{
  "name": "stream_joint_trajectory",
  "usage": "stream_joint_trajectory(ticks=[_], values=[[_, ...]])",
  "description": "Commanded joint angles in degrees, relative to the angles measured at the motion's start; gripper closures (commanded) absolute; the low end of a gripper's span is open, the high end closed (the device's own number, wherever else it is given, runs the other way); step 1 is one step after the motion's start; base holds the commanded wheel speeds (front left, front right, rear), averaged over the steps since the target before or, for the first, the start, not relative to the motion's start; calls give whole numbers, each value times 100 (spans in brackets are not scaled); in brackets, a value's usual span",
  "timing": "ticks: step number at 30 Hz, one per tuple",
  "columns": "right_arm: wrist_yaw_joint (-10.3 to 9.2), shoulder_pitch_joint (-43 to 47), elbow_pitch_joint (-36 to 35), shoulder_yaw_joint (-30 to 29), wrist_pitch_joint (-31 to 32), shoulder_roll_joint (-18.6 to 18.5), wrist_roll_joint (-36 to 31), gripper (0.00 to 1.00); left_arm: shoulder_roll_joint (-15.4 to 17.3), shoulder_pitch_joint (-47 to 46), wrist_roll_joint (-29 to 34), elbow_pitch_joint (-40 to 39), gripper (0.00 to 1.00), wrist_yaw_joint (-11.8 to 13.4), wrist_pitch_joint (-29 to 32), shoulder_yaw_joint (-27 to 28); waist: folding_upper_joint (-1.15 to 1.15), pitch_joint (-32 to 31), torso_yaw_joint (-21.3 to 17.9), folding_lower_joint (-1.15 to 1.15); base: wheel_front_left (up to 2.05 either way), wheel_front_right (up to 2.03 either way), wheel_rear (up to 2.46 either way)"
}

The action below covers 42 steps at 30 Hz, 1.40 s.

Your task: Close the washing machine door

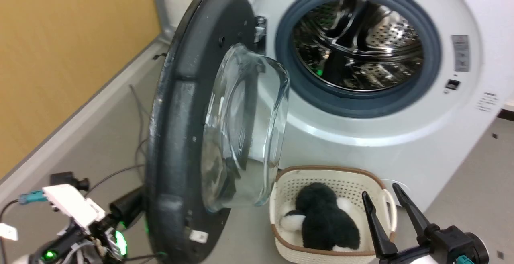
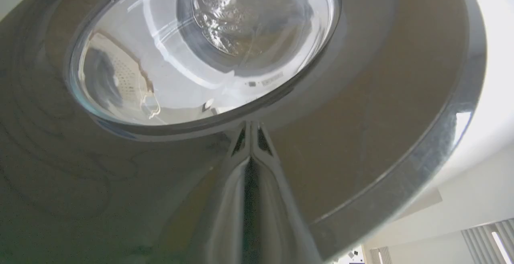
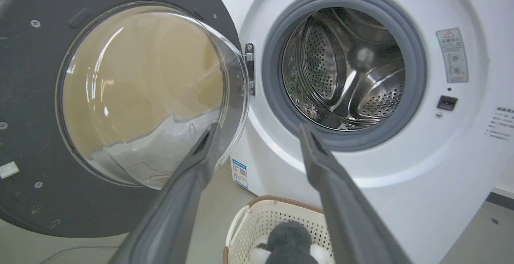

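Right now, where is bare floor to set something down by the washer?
Bare floor lies right of the basket, past the washer's corner. Left of the door, cables cross the floor. Below the drum opening it is crowded: basket and door.

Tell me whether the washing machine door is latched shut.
No: the washing machine door stands swung open, leaving the steel drum exposed.

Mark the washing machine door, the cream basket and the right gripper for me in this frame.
washing machine door point(image 1: 176, 135), head view, black inner face left of its glass.
cream basket point(image 1: 329, 170), head view, brown-trimmed rim at its upper edge.
right gripper point(image 1: 379, 189), head view, midway between its open fingertips.
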Motion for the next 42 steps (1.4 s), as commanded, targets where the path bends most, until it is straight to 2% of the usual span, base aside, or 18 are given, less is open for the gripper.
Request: stream_joint_trajectory(ticks=[1,7,11,15,22,31,37,42], values=[[3,74,4,-23,-26,22,28,0,-65,121,-81,-129,100,55,29,-134,0,-22,-148,0,0,0,0],[3,45,26,29,-26,23,-7,0,-94,512,-559,-556,100,227,-299,-911,0,11,-693,0,0,0,0],[3,12,33,36,-26,23,-55,0,-96,756,-912,-708,100,237,-597,-1574,0,69,-1116,0,0,0,0],[3,-24,52,57,-26,23,-101,0,-96,835,-1214,-693,100,195,-1015,-1981,0,138,-1633,0,0,0,0],[3,-69,33,16,-26,23,-173,0,-97,556,-1517,-363,100,-70,-1921,-2503,0,370,-2524,0,0,0,0],[3,-228,9,36,-26,23,-127,0,-97,-448,-1925,453,100,-339,-3237,-2858,0,809,-3504,0,0,0,0],[3,-291,0,47,-26,23,-68,0,-97,-1280,-1931,1222,100,-535,-4155,-3128,0,991,-3856,0,0,0,0],[3,-339,7,61,-26,23,-20,0,-97,-1841,-2016,1859,100,-764,-4835,-3293,0,1042,-3957,0,0,0,0]])
